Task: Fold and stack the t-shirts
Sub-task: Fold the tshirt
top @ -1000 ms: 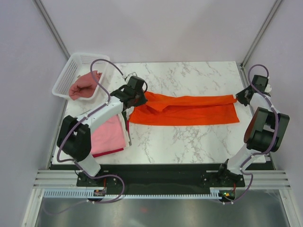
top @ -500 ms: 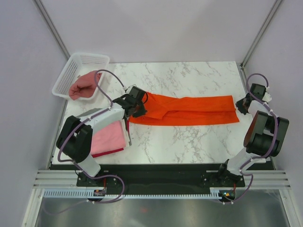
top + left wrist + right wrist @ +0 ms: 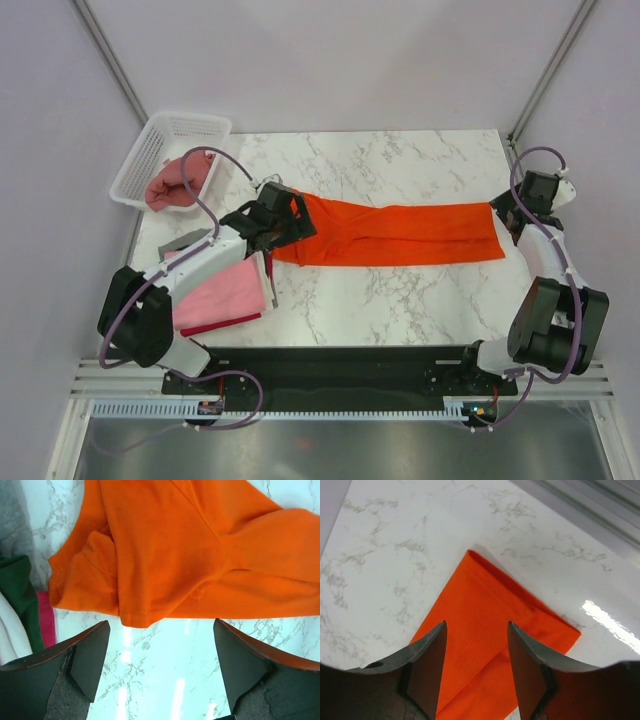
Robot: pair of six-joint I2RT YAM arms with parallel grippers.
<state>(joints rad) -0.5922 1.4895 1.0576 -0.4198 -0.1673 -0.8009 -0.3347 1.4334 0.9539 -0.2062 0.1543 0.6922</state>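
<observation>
A bright orange t-shirt (image 3: 400, 233) lies folded into a long strip across the middle of the marble table. My left gripper (image 3: 298, 222) hangs open at its left end. In the left wrist view the orange t-shirt (image 3: 170, 555) fills the top, and the left gripper (image 3: 161, 626) holds nothing, with bare marble between its fingers. My right gripper (image 3: 504, 210) is open over the strip's right end. The right wrist view shows the right gripper (image 3: 476, 627) above the shirt's corner (image 3: 485, 620), not closed on it. A folded light pink t-shirt (image 3: 226, 290) tops a stack at front left.
A white mesh basket (image 3: 150, 150) at the back left holds a dusty rose t-shirt (image 3: 170, 187). Grey (image 3: 15, 520), green (image 3: 20, 592) and pink (image 3: 45, 620) cloth edges of the stack lie just left of the orange shirt. The table's right edge is close behind my right gripper.
Both grippers were shut on the ends of the orange t-shirt and have opened and let it go. The shirt now lies flat, and the left gripper has drawn back slightly.
</observation>
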